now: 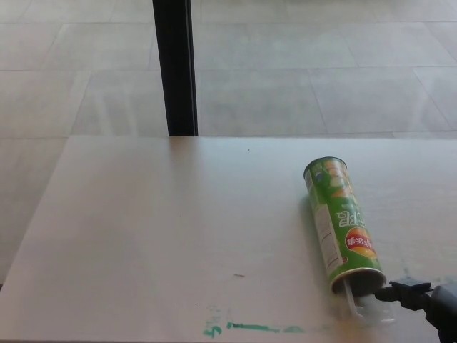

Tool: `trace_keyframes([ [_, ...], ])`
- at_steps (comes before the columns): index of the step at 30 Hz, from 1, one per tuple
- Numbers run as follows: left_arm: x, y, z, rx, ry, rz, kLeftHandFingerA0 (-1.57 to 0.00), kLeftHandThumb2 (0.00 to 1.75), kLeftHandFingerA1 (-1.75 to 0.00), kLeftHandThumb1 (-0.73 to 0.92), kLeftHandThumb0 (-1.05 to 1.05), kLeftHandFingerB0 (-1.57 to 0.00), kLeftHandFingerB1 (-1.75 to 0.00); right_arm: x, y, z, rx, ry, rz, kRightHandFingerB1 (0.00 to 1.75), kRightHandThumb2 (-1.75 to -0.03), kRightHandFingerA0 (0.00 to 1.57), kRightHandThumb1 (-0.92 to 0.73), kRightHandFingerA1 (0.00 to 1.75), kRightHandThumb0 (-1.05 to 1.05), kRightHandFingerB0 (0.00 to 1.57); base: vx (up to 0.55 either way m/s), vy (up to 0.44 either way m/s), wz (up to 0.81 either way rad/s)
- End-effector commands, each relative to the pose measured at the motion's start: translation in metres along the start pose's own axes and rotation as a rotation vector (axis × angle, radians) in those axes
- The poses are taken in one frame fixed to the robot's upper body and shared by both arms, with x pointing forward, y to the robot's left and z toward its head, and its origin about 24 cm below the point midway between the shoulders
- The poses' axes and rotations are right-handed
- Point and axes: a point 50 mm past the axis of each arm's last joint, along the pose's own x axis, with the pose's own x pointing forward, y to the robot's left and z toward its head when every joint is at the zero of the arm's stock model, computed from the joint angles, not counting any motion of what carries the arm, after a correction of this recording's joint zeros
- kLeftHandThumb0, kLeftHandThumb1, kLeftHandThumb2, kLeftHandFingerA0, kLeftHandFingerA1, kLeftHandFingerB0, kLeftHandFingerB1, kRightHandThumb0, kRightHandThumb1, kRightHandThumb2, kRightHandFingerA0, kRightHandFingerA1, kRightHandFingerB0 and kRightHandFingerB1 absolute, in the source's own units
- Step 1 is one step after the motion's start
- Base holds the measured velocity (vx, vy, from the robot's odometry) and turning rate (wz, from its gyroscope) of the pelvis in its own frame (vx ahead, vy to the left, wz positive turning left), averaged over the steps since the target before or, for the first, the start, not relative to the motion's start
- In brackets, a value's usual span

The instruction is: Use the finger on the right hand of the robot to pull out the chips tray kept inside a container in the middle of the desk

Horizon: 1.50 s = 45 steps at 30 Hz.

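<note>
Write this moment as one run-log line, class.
right hand: finger at tray | chips tray: protruding from container mouth | container: lying on desk | left hand: unseen

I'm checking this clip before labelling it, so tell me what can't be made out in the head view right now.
- Right hand: mostly cut off by the picture's lower right corner; only one finger shows.
- Clear tray: faint, whether the fingertip touches it is unclear.
- Inside of the green chips can: dark, contents hidden.
- Left hand: out of frame.
</note>
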Motion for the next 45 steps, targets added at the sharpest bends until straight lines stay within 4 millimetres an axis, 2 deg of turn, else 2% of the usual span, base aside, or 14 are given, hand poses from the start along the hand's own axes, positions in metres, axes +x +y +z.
trace_keyframes([
  [1, -0.002, 0.007, -0.001, -0.007, 0.009, 0.015, -0.50, 0.59, -0.61, 0.70, -0.45, -0.50, -0.50, 0.004, -0.010, 0.004, -0.116, 0.001, -0.009, 0.40, -0.56, 0.90, -0.53, 1.08, -0.19, 0.41, 0.00, 0.000, 0.00],
  [4, -0.002, 0.008, -0.001, 0.003, 0.004, 0.011, -0.47, 0.60, -0.63, 0.71, -0.45, -0.49, -0.51, 0.005, -0.011, 0.007, -0.134, -0.024, -0.029, 0.41, -0.55, 0.91, -0.53, 1.12, -0.19, 0.43, 0.00, 0.000, 0.00],
  [7, -0.002, 0.009, 0.000, 0.020, 0.007, 0.017, -0.50, 0.61, -0.63, 0.70, -0.47, -0.48, -0.50, 0.006, -0.005, 0.009, -0.155, -0.030, 0.020, 0.42, -0.55, 0.93, -0.51, 1.04, -0.18, 0.45, 0.00, 0.000, 0.00],
  [9, -0.002, 0.009, 0.001, 0.018, 0.007, 0.020, -0.56, 0.61, -0.67, 0.71, -0.46, -0.53, -0.53, 0.007, 0.001, 0.009, -0.169, -0.029, 0.054, 0.43, -0.54, 0.93, -0.50, 1.05, -0.18, 0.44, 0.00, 0.000, 0.00],
  [13, -0.002, 0.009, 0.002, 0.007, 0.003, 0.008, -0.49, 0.60, -0.63, 0.71, -0.45, -0.47, -0.51, 0.008, 0.014, 0.012, -0.173, -0.051, 0.083, 0.42, -0.54, 0.97, -0.49, 1.08, -0.18, 0.46, 0.00, 0.000, 0.00],
  [15, -0.002, 0.010, 0.003, 0.010, 0.005, 0.010, -0.49, 0.61, -0.61, 0.71, -0.47, -0.45, -0.49, 0.009, 0.020, 0.015, -0.169, -0.055, 0.113, 0.48, -0.65, 0.97, -0.43, 1.10, -0.26, 0.43, 0.00, 0.000, 0.00],
  [16, -0.002, 0.010, 0.004, 0.020, 0.005, 0.011, -0.51, 0.62, -0.62, 0.70, -0.47, -0.47, -0.50, 0.009, 0.021, 0.016, -0.168, -0.059, 0.114, 0.48, -0.64, 0.97, -0.44, 1.13, -0.25, 0.44, 0.00, 0.000, 0.00],
  [17, -0.002, 0.011, 0.004, 0.025, 0.004, 0.015, -0.52, 0.61, -0.64, 0.71, -0.45, -0.50, -0.51, 0.009, 0.024, 0.018, -0.165, -0.067, 0.112, 0.42, -0.54, 0.96, -0.49, 1.15, -0.18, 0.47, 0.00, 0.000, 0.00],
  [18, -0.002, 0.011, 0.005, 0.009, 0.001, 0.018, -0.55, 0.61, -0.66, 0.71, -0.45, -0.51, -0.52, 0.009, 0.027, 0.020, -0.164, -0.064, 0.119, 0.47, -0.65, 0.97, -0.45, 1.13, -0.26, 0.43, 0.00, 0.000, 0.00],
  [20, -0.002, 0.011, 0.005, 0.003, -0.003, 0.018, -0.55, 0.61, -0.66, 0.71, -0.45, -0.51, -0.52, 0.010, 0.029, 0.021, -0.162, -0.057, 0.129, 0.47, -0.65, 0.97, -0.45, 1.13, -0.26, 0.43, 0.00, 0.000, 0.00],
  [26, -0.002, 0.012, 0.004, -0.003, -0.004, 0.015, -0.49, 0.59, -0.64, 0.70, -0.45, -0.49, -0.51, 0.008, 0.041, 0.022, -0.147, -0.060, 0.140, 0.42, -0.55, 0.97, -0.50, 1.18, -0.17, 0.47, 0.00, 0.000, 0.00],
  [30, -0.002, 0.012, 0.004, 0.000, -0.002, 0.015, -0.52, 0.61, -0.68, 0.70, -0.47, -0.50, -0.52, 0.005, 0.040, 0.023, -0.152, -0.078, 0.127, 0.44, -0.55, 0.96, -0.50, 1.23, -0.19, 0.49, 0.00, 0.000, 0.00],
  [33, -0.002, 0.013, 0.003, -0.015, 0.003, 0.013, -0.50, 0.61, -0.63, 0.71, -0.47, -0.47, -0.50, 0.003, 0.039, 0.024, -0.150, -0.080, 0.129, 0.43, -0.55, 0.95, -0.50, 1.20, -0.18, 0.49, 0.00, 0.000, 0.00],
  [45, -0.003, 0.015, 0.001, -0.003, 0.013, 0.021, -0.49, 0.60, -0.62, 0.71, -0.45, -0.46, -0.49, -0.023, 0.029, 0.030, -0.127, -0.109, 0.159, 0.43, -0.56, 0.91, -0.53, 1.21, -0.18, 0.48, 0.00, 0.000, 0.00],
])
